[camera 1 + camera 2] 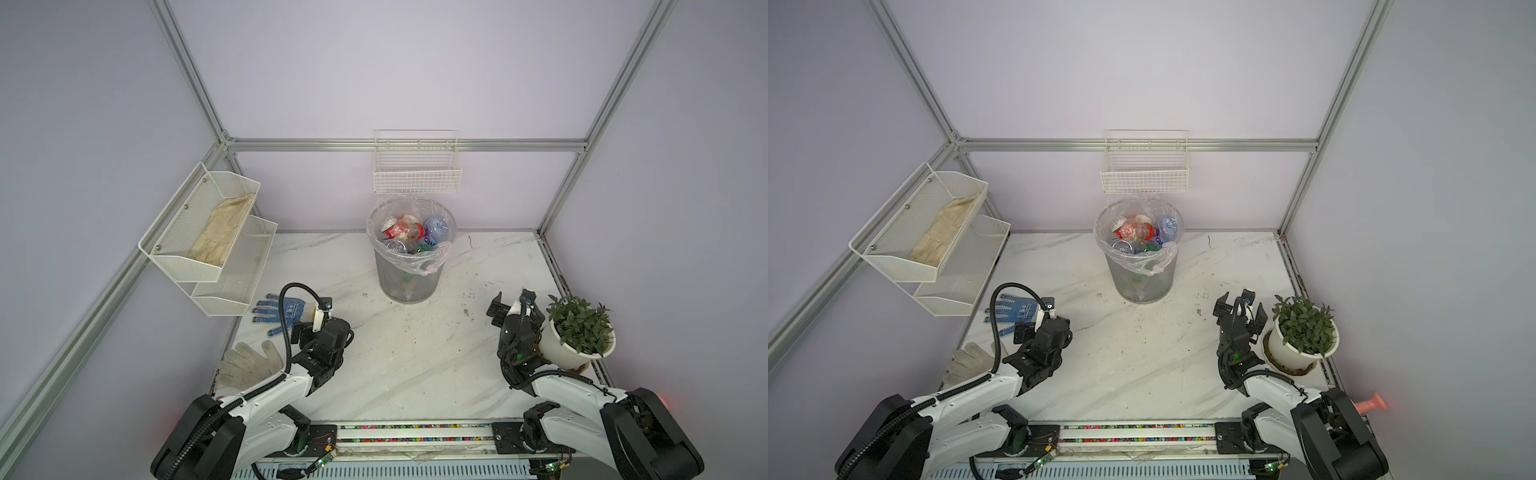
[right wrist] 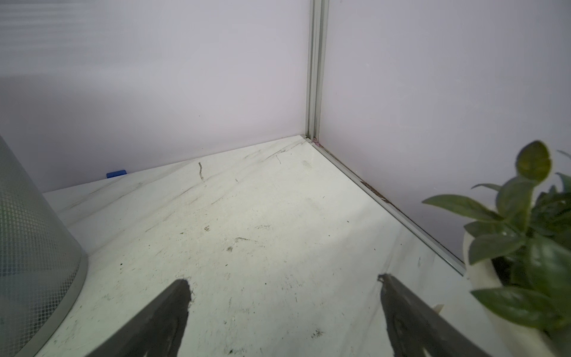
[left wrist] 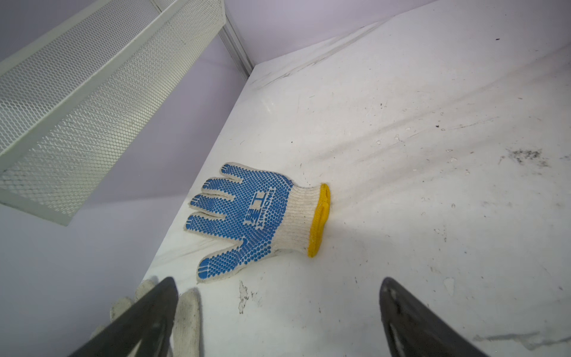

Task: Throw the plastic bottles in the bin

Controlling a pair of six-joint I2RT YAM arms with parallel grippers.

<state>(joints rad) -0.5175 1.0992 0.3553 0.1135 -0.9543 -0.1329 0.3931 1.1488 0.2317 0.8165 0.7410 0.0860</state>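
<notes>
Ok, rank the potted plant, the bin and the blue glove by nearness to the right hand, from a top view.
1. Potted plant: beside the right hand, right edge.
2. Bin: back middle.
3. Blue glove: far left side.

You're working inside a little booth: plain pale lilac walls [image 1: 395, 75] on three sides, held together by an aluminium frame [image 1: 407, 145] with posts in the back corners and a rail running across the back. The floor of it is a white marble-look tabletop [image 1: 415, 353] with grey veins, and honestly it's pretty grubby, with dark smudges [image 3: 525, 154] and specks all over. A white wire basket [image 1: 417, 180] hangs off that back rail, and a two-tier white mesh shelf [image 1: 226, 286] is fixed to the left wall. The light is soft and even, with only faint shadows.
</notes>
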